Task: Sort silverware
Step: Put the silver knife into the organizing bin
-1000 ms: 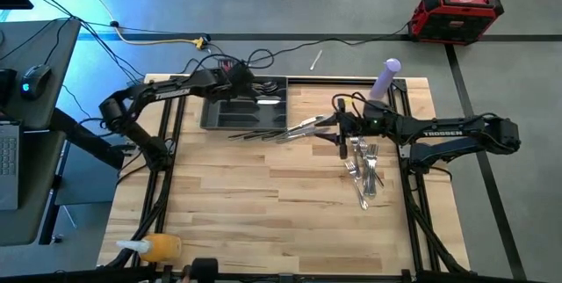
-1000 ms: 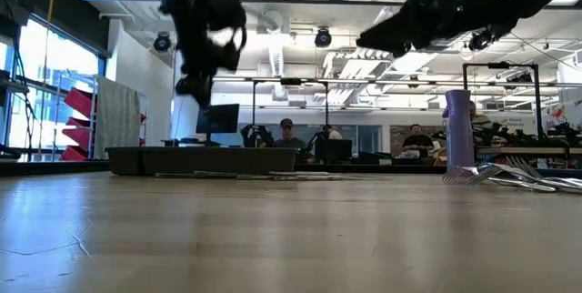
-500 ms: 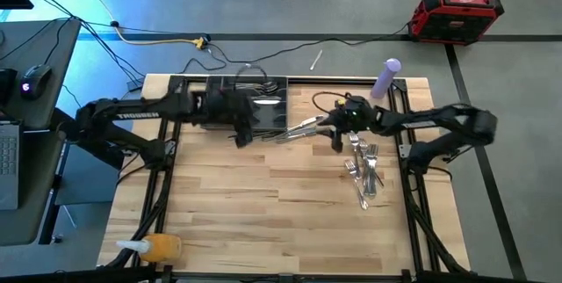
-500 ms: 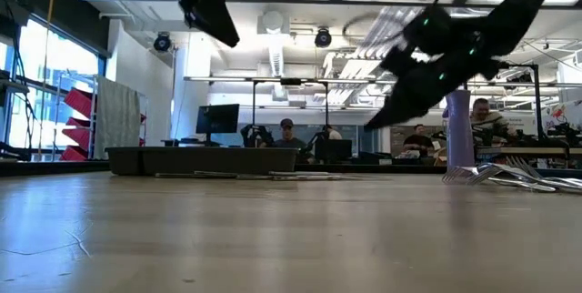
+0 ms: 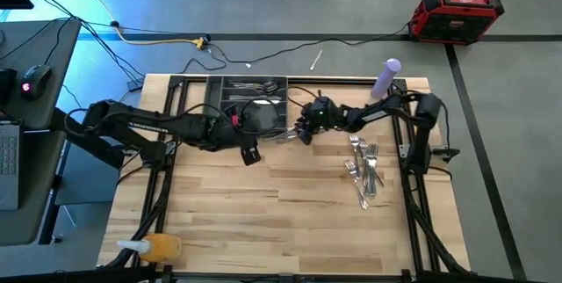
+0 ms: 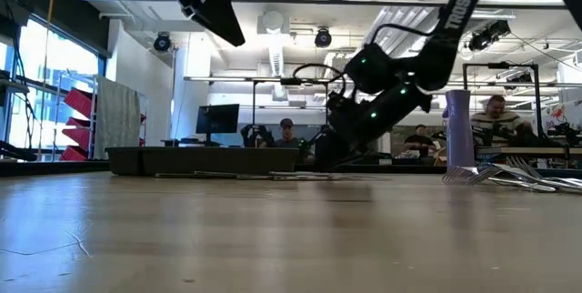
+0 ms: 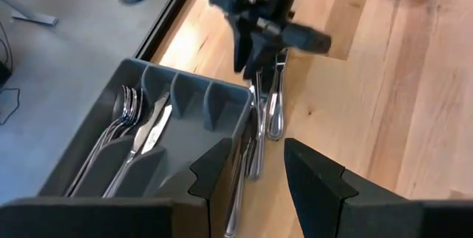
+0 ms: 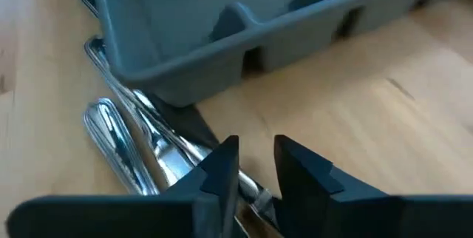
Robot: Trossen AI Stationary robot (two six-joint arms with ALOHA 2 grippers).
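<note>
Moved: since the earlier frame my right arm has come down almost to the table near the tray's right end, and my left arm has pulled off the tray toward the table's middle.
Right gripper (image 5: 301,130): low at the tray's (image 5: 213,98) right end, over the loose pieces (image 5: 303,127) lying there. My wrist view has the fingers (image 8: 222,165) a narrow gap apart with a shiny handle (image 8: 174,157) running under them; I can't tell if it is gripped.
Left gripper (image 7: 251,175): above the board just in front of the tray, fingers parted, nothing between them.
Silverware: some in the tray, a few pieces (image 7: 267,105) on the wood against its right end, and a pile (image 5: 363,167) of forks well apart on the right.
Left wrist: spoons (image 7: 126,109) and a knife (image 7: 151,127) lie in separate tray slots, which the high view also shows.
Low view only: the right gripper (image 6: 329,152) comes down almost to the table (image 6: 273,238); the left one hangs high.
Surface: pale wood planks, with a purple bottle (image 5: 385,77) at the back right and an orange bottle (image 5: 156,248) at the front left.
Room: grey floor with cables and a red case (image 5: 457,14); a desk stands left. I see people (image 6: 287,134) seated at screens far behind.
</note>
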